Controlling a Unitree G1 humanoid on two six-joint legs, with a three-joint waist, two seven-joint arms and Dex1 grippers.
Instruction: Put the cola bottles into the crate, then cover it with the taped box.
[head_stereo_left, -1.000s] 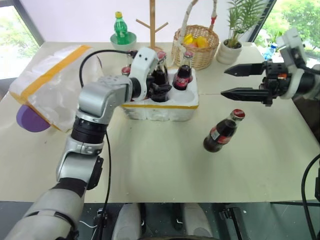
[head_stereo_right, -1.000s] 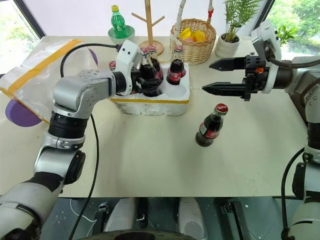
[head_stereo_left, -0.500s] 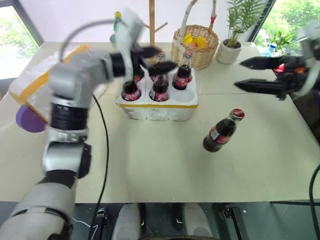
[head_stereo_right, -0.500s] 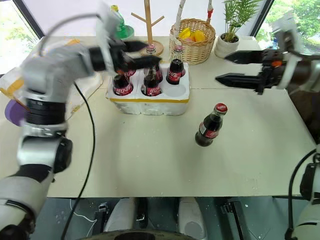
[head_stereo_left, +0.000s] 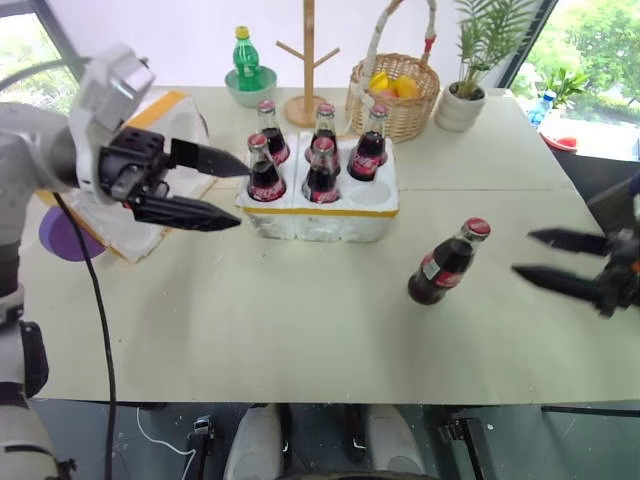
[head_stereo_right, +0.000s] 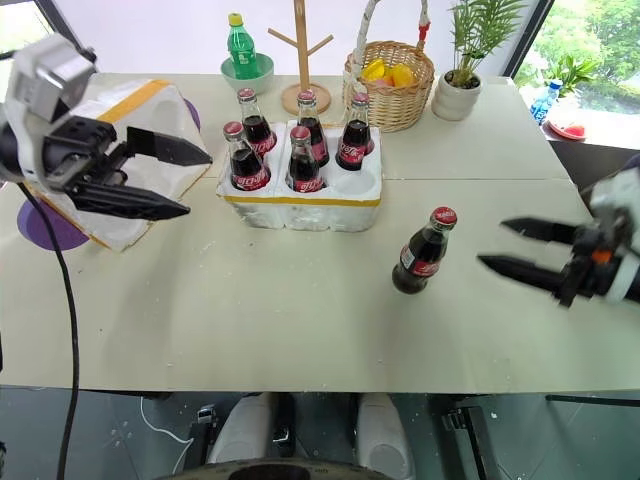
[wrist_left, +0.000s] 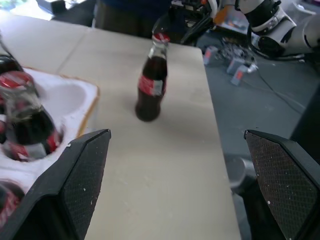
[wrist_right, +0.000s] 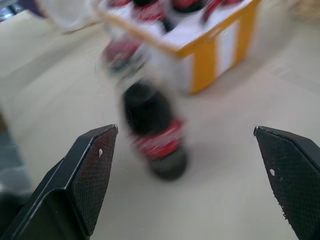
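Several cola bottles (head_stereo_left: 320, 172) stand upright in the white foam crate (head_stereo_left: 320, 212); its front right well (head_stereo_left: 366, 194) is empty. One more cola bottle (head_stereo_left: 445, 265) stands on the table to the crate's right, also in the left wrist view (wrist_left: 150, 80). My left gripper (head_stereo_left: 243, 197) hangs open, empty, just left of the crate. The taped box (head_stereo_right: 130, 100) lies behind it at the table's left edge. My right gripper (head_stereo_left: 522, 253) is open, low over the table, right of the loose bottle (wrist_right: 155, 135) and pointing at it.
At the back stand a green bottle in a bowl (head_stereo_left: 243, 60), a wooden rack (head_stereo_left: 308, 60), a wicker basket (head_stereo_left: 395, 95) and a potted plant (head_stereo_left: 465, 100). A purple disc (head_stereo_left: 60, 235) shows under the taped box.
My left gripper let go of a bottle in the crate, opened and drew back to the left. My right gripper sank and pulled back towards the table's right edge.
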